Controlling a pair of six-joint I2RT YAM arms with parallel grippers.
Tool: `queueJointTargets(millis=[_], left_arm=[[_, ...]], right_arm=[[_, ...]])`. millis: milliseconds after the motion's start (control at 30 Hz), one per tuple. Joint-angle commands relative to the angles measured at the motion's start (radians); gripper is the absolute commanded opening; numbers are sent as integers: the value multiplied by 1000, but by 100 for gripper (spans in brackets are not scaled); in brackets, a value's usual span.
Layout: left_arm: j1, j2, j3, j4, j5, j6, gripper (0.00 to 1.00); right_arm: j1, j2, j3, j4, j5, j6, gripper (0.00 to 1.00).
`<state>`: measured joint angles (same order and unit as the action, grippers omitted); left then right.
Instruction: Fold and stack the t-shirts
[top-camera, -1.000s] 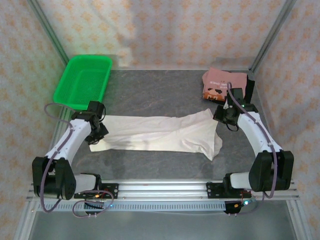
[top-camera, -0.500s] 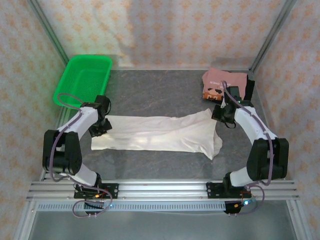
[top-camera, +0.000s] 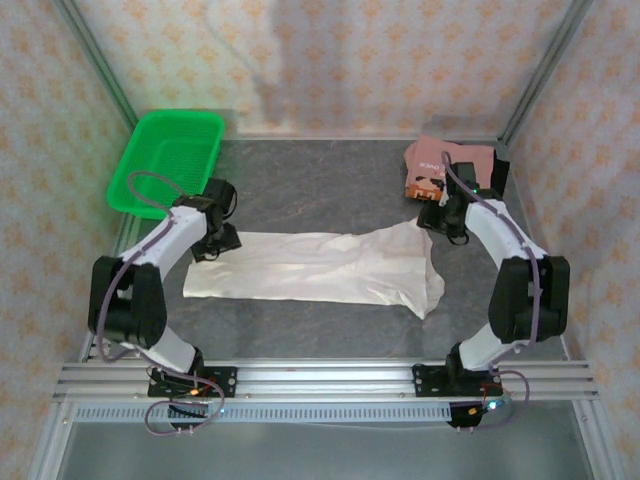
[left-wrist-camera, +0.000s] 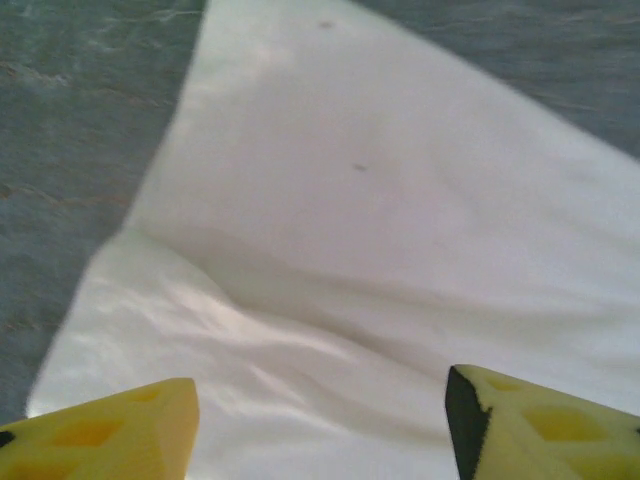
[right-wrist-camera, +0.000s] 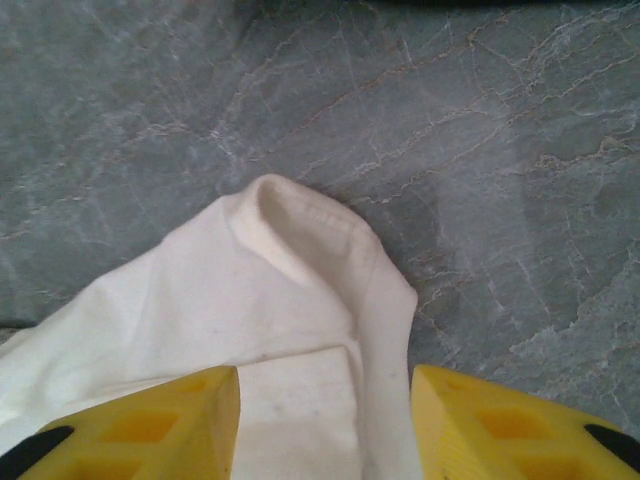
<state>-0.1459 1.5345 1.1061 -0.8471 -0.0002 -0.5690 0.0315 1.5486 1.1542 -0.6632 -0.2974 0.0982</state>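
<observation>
Left wrist: claw (left-wrist-camera: 320, 390) spread over tee (left-wrist-camera: 400, 200)

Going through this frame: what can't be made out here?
Top view: the pink t-shirt print is too small to read; the right arm covers its near edge.
Left wrist view: the bottom edge cuts off the fingers of the left gripper, so contact with the cream t-shirt is unclear.
Right wrist view: same for the right gripper.

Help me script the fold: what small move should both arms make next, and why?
Probably lower both and close: the left jaws stand open over the flat end of the cream-white t-shirt, the right jaws open astride its raised corner, neither gripping cloth yet.
</observation>
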Motion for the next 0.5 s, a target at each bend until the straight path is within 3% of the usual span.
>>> queueJointTargets(millis=[0, 100, 267, 467], left_arm=[[-38, -125, -40, -38, 68, -102, 72], [-49, -234, -133, -36, 126, -170, 75], [-50, -333, -257, -39, 128, -212, 75], [-40, -237, -326, 87, 118, -252, 58]], right_arm=[[-5, -132, -4, -148, -48, 92, 48], [-5, -236, -102, -232, -98, 191, 48], [-5, -360, -335, -212, -157, 298, 46], [-4, -334, -448, -135, -191, 320, 39]])
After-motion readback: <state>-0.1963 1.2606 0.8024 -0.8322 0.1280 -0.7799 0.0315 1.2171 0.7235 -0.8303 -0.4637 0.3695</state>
